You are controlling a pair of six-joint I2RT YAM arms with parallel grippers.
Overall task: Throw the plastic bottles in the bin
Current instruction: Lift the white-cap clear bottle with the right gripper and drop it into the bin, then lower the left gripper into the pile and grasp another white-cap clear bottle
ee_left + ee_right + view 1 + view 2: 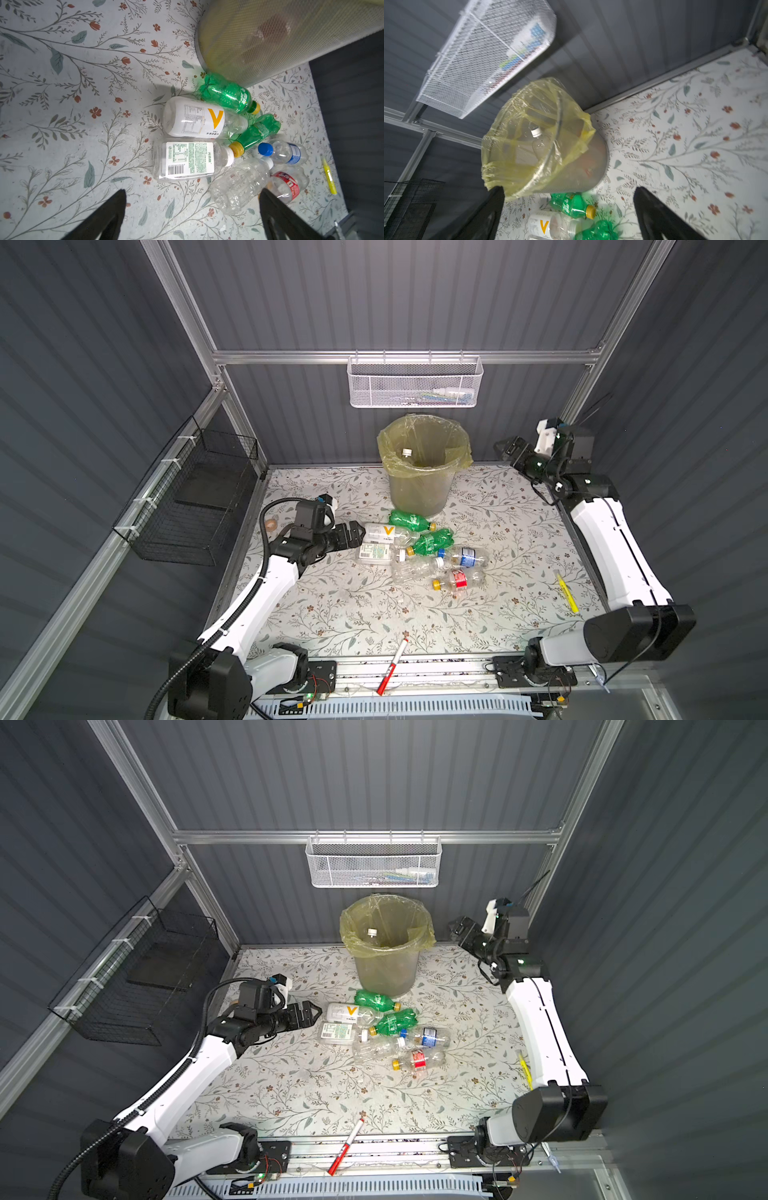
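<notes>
The bin [417, 493] [571, 176], grey with a yellow bag, stands at the back middle of the table. One clear plastic bottle with a white cap [406, 453] [538, 143] lies inside it. Several plastic bottles lie in a cluster in front of it: two green [409, 520] [432, 541], one with an orange V [193, 120], a green-labelled one [189, 160], a clear one [239, 182], a blue-labelled one [465, 558] and a red-labelled one [459, 578]. My left gripper [360, 534] [192, 191] is open and empty just left of the cluster. My right gripper [500, 448] [568, 188] hangs open and empty, raised to the right of the bin.
A white mesh basket [415, 385] hangs on the back wall above the bin. A black wire basket [195, 497] is on the left wall. A red-and-white marker [392, 666] lies at the front edge, a yellow highlighter [567, 593] at the right, a tape roll [271, 524] at the left.
</notes>
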